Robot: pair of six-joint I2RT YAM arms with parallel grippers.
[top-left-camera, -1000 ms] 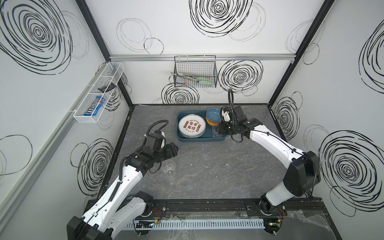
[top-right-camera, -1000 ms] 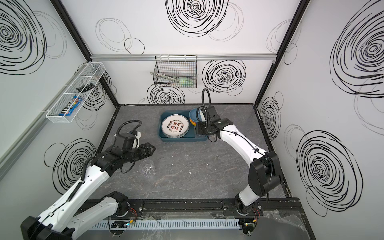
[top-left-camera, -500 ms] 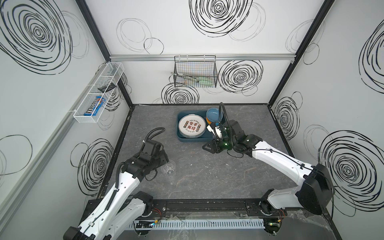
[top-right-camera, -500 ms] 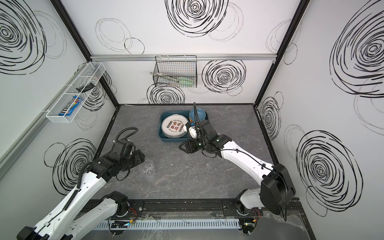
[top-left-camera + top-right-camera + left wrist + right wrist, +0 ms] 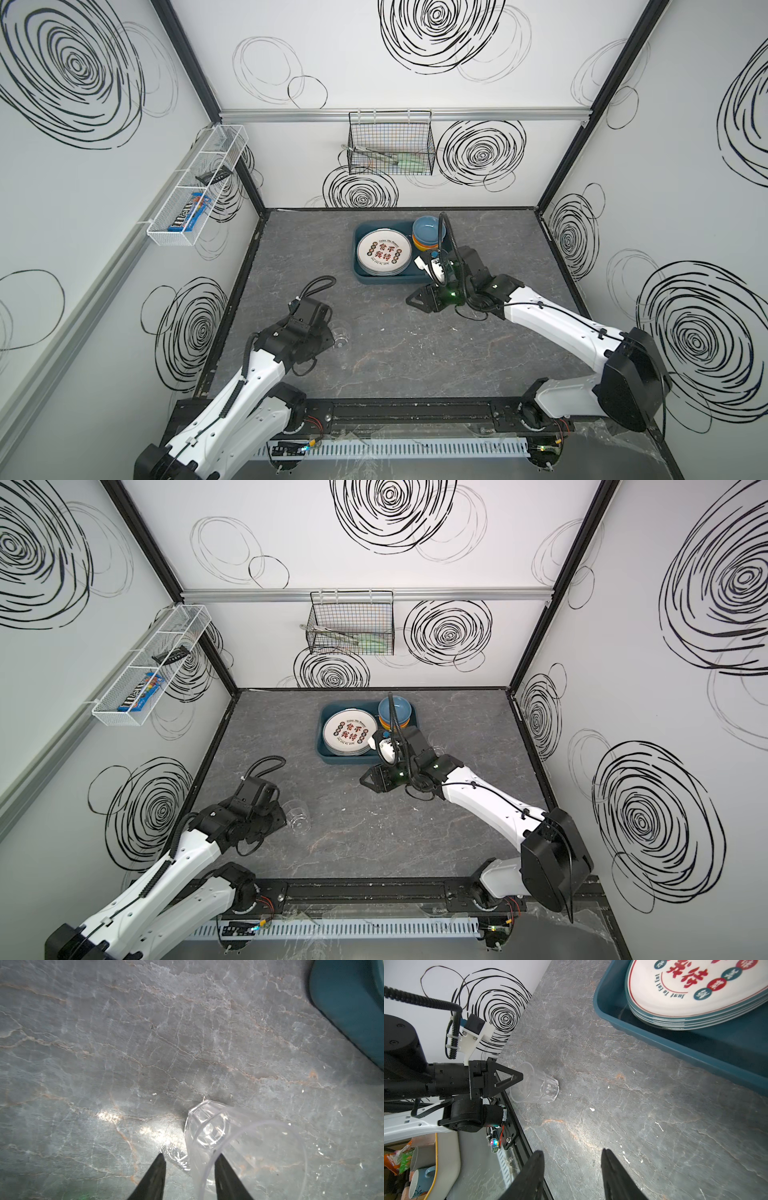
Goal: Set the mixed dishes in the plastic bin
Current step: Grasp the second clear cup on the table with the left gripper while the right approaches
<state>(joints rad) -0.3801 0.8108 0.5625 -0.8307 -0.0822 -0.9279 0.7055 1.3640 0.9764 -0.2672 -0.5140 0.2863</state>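
Note:
A clear tumbler point(image 5: 341, 333) point(image 5: 300, 815) stands upright on the grey table, left of centre. My left gripper point(image 5: 190, 1157) is open with its fingers astride the tumbler's point(image 5: 228, 1136) rim, one inside and one outside, a gap still showing. The right wrist view shows that left gripper point(image 5: 519, 1078) at the tumbler's point(image 5: 535, 1086) mouth. The dark teal plastic bin point(image 5: 357, 259) point(image 5: 322, 739) holds stacked white plates point(image 5: 384, 252) point(image 5: 695, 991) and stacked bowls point(image 5: 428, 232), blue on top. My right gripper point(image 5: 409, 300) point(image 5: 572, 1155) hangs open and empty over the table in front of the bin.
A black wire basket point(image 5: 390, 145) hangs on the back wall. A white wire tray point(image 5: 195, 187) is fixed to the left wall. The black front rail point(image 5: 374, 411) carries both arm bases. The bin's corner point(image 5: 353, 1012) shows in the left wrist view.
My left gripper came down to the tumbler and its jaws narrowed around the rim. My right arm drew back from the bin toward the table's middle.

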